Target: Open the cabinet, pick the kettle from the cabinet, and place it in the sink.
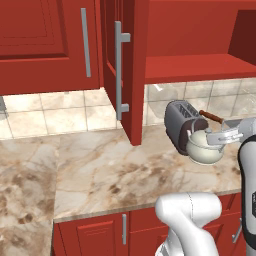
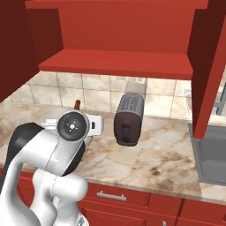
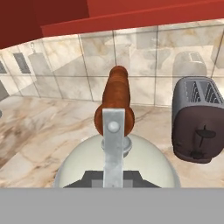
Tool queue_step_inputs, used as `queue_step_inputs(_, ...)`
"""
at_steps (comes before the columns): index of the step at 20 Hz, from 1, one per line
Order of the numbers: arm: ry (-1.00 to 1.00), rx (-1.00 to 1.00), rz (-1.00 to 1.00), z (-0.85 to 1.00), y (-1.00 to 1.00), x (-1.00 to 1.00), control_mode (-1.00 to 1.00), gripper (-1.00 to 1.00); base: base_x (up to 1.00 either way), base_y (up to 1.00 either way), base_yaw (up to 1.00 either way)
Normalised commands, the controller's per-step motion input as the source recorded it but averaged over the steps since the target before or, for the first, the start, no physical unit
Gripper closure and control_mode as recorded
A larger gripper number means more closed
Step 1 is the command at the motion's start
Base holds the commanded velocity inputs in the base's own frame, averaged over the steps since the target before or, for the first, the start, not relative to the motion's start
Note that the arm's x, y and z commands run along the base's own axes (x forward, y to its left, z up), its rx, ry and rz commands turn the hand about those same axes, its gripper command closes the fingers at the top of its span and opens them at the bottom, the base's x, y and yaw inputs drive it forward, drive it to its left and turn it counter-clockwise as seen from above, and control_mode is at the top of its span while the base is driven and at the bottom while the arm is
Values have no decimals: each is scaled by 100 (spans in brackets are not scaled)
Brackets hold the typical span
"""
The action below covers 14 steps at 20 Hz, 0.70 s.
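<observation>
The cream-white kettle (image 1: 202, 149) hangs just above the marble counter, right in front of the toaster. My gripper (image 1: 218, 136) is shut on its wire handle, below the reddish-brown bar (image 1: 211, 116). In the hand view the kettle's round body (image 3: 151, 166) sits right under my gripper (image 3: 113, 177), and the bar (image 3: 116, 98) points away from me. The cabinet (image 1: 200, 67) above stands open, its red door (image 1: 131, 75) swung out towards me and its shelf (image 2: 119, 62) bare. A corner of the grey sink (image 2: 212, 154) lies at the far right of the right base view.
A grey and dark-brown toaster (image 2: 129, 120) stands on the counter (image 1: 125, 175) against the tiled wall, close beside the kettle. The cabinet's other open door (image 2: 212, 66) hangs over the sink's near edge. A shut red cupboard (image 1: 45, 45) is at upper left.
</observation>
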Motion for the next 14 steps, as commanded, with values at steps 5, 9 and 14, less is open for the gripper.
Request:
queue_step_inputs(5, 0, 0, 0, 0, 0, 0, -100, 100, 0, 0, 0)
queue_step_inputs(9, 0, 0, 0, 0, 0, 0, -100, 100, 0, 0, 0)
queue_step_inputs(14, 0, 0, 0, 0, 0, 0, -100, 100, 0, 0, 0)
